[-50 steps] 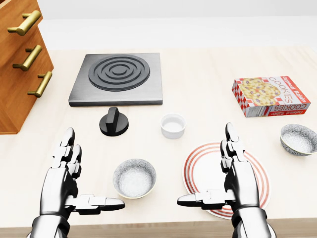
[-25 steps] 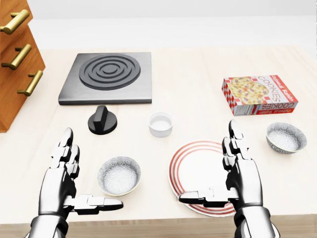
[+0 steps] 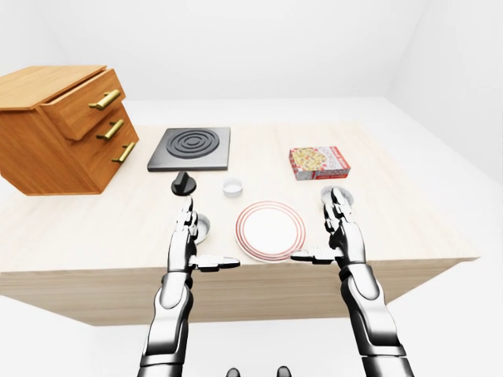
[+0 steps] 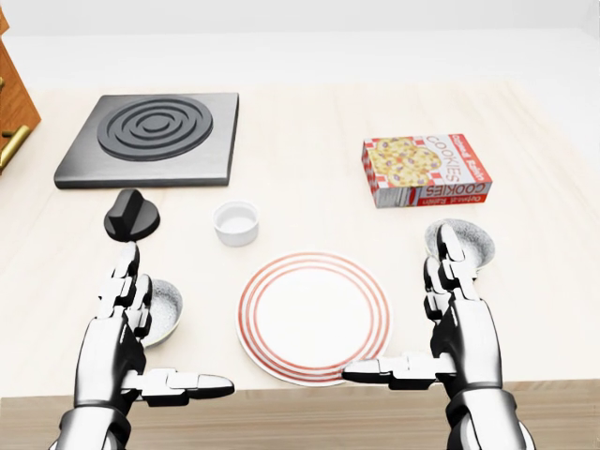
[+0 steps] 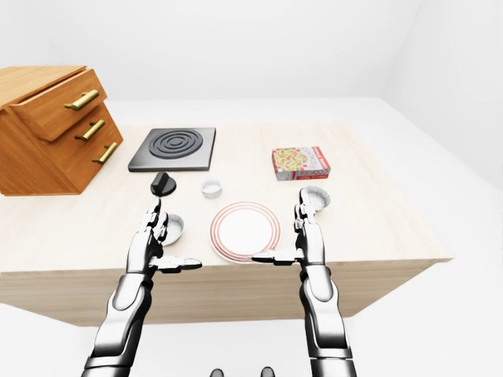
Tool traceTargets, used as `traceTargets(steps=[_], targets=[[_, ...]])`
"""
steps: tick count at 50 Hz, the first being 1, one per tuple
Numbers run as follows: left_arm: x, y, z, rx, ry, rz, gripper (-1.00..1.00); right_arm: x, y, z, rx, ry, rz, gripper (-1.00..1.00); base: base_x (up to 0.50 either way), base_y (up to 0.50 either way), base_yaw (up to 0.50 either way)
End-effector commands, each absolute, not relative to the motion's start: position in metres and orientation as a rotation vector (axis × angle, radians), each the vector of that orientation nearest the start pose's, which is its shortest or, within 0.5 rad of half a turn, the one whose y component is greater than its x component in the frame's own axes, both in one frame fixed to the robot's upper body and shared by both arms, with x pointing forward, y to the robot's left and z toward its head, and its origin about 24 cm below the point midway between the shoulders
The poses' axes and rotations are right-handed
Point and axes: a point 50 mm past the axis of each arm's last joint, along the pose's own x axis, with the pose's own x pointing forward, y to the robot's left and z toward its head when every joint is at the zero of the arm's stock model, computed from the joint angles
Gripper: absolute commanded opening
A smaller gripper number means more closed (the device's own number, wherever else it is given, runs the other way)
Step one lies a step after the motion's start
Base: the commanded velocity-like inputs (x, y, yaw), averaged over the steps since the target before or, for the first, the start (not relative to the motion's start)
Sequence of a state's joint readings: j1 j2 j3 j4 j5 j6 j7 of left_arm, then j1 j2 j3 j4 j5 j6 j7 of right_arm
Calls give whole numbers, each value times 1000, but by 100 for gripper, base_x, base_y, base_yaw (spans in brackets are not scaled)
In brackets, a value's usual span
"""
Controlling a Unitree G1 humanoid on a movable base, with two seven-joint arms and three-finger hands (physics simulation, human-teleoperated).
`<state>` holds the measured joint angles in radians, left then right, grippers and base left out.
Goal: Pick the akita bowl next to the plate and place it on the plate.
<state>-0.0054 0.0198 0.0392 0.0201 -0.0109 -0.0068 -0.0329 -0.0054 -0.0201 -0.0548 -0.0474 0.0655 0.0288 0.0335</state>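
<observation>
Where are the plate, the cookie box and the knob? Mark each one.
plate (image 4: 314, 319), head view, on its bare white middle.
cookie box (image 4: 427, 167), head view, on its printed top face.
knob (image 4: 128, 212), head view, on its raised grip.

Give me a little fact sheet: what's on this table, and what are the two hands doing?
surface: light wooden table
plate: red-ringed plate, nothing on it
bowls: left bowl and right bowl, speckled, one on each side of the plate
left hand: left hand open, empty, in front of the left bowl
right hand: right hand open, empty, fingertips overlapping the right bowl
other items: white cup, black knob, burner, cookie box, wooden drawers
</observation>
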Motion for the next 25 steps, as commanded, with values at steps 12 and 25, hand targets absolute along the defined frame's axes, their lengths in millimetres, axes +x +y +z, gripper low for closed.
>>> traceTargets(steps=[12,25], targets=[[255,160,38,8,11,6,100,258,-162,47,21,-1,-22,100,-8,-25,0],[255,161,39,7,12,7,100,257,-162,50,-1,-19,-16,100,0,0,0]])
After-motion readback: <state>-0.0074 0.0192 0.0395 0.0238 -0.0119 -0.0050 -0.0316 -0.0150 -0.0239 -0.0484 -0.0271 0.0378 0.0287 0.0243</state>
